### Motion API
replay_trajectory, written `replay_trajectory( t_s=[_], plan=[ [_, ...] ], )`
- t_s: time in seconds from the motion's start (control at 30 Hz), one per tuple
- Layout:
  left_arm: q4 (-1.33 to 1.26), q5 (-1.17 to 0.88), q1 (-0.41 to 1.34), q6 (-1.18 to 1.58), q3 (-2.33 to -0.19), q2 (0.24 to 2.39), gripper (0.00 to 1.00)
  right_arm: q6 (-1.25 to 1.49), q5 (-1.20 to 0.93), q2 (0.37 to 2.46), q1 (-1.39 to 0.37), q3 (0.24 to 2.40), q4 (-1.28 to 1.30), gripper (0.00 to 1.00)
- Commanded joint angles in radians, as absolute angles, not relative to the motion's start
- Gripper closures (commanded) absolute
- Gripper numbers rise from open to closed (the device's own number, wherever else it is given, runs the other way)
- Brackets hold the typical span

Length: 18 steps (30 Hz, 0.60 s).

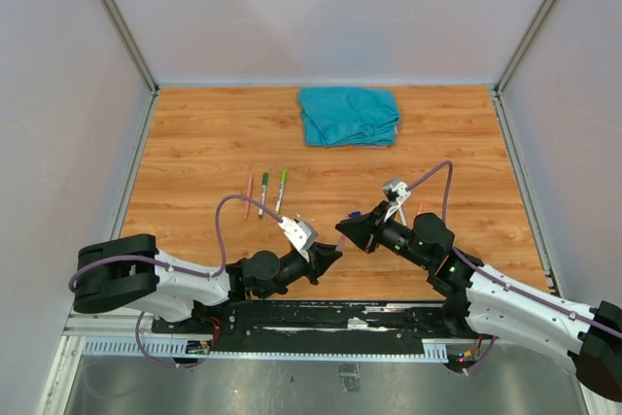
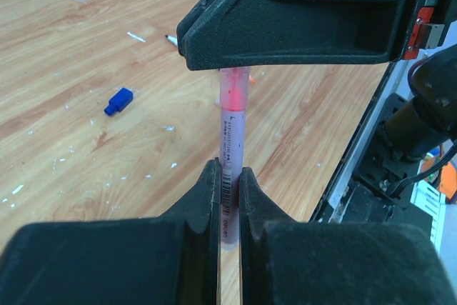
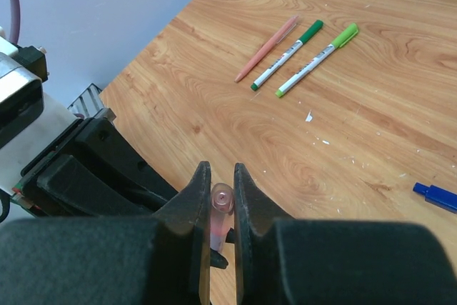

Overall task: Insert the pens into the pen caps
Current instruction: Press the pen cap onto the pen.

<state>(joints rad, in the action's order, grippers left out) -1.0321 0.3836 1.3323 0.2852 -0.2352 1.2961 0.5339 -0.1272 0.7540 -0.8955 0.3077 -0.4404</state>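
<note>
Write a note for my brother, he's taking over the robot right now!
Left gripper: shut on red pen.
Right gripper: shut on what looks like its cap, at the pen's far end; fully on or not, can't tell.
Three pens lie side by side on the table; the two green ones look capped.
Blue cap lies loose.
Left: finish this pen; blue cap needs its pen.

A wood-grain worktop (image 1: 194, 143) is shown, with a crumpled teal cloth (image 1: 349, 116) laid at its far edge. Nearer than the cloth and leftward, a salmon pen (image 1: 248, 195), dark green pen (image 1: 263, 193) and light green pen (image 1: 281, 190) are laid side by side. A blue cap (image 2: 118, 101) is seen nearer still.
</note>
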Motion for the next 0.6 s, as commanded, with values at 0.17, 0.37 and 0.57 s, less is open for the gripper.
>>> replay_trajectory(
  t_s=[0.17, 0.37, 0.57],
  plan=[
    [-1.230, 0.427, 1.332, 0.281, -0.270, 1.281, 0.99, 0.531, -0.061, 0.818, -1.000, 0.196, -0.337, 0.99],
    [-1.234, 0.427, 1.331, 0.282, -0.264, 1.276, 1.00, 0.553, -0.012, 0.842, -1.055, 0.164, -0.353, 0.99],
    [-1.241, 0.427, 1.332, 0.282, -0.261, 1.275, 1.00, 0.570, 0.009, 0.867, -1.088, 0.146, -0.365, 0.99]
  ],
)
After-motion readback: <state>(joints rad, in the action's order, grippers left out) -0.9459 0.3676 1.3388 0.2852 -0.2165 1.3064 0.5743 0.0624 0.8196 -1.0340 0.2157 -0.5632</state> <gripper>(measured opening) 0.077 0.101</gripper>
